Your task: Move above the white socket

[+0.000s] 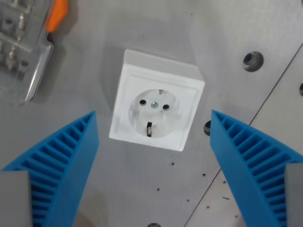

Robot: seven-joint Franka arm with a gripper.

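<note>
A white square socket (pixel 156 101) lies on the grey metal table, in the upper middle of the wrist view, slightly rotated. Its round recess with two pin holes and a centre screw faces up. My gripper (pixel 154 118) is open, with its two blue ribbed fingers (pixel 61 165) spread wide at the lower left and lower right. The fingertips stand either side of the socket's lower part, above it, holding nothing.
A clear plastic box (pixel 21 38) with an orange clip (pixel 57 14) lies at the top left. The grey table (pixel 142 189) has bolt holes (pixel 252 60) at the right and a seam running diagonally at the lower right.
</note>
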